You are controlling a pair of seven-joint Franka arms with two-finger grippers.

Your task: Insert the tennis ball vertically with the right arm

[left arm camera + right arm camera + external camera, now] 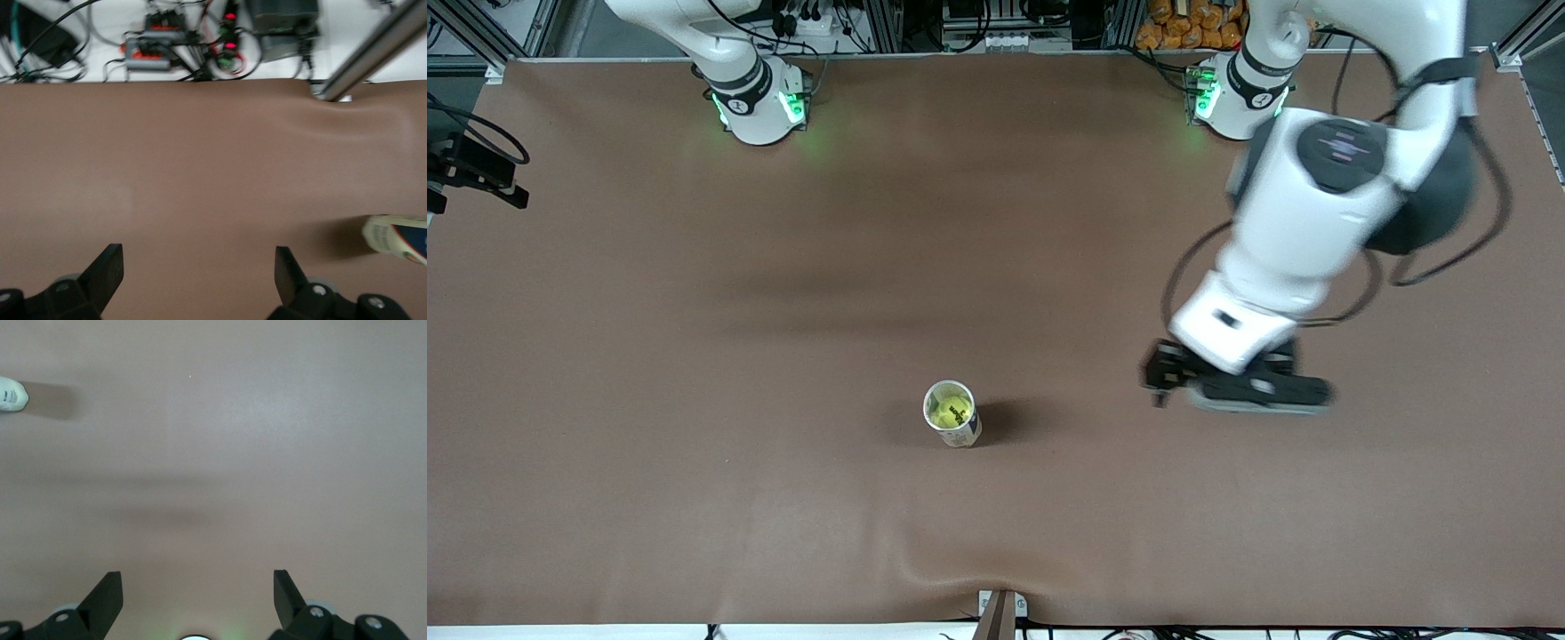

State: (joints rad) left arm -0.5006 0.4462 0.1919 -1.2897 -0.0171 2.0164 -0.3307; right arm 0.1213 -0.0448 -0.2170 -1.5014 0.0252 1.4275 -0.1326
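A yellow-green tennis ball (948, 410) sits inside an upright white can (962, 435) on the brown table, near the front camera's side. The can's edge also shows in the left wrist view (397, 239) and in the right wrist view (12, 395). My left gripper (1161, 380) hangs over the table beside the can, toward the left arm's end; its fingers are wide open and empty in its wrist view (199, 257). My right gripper (197, 581) is open and empty over bare table near its own base. It is partly out of the front view, at the left edge; the right arm's base (758, 100) shows there too.
The brown mat (694, 356) covers the whole table, with a slight wrinkle at the edge nearest the front camera (960, 569). Cables and power strips (180, 47) lie past that edge. A metal post (373, 47) stands there too.
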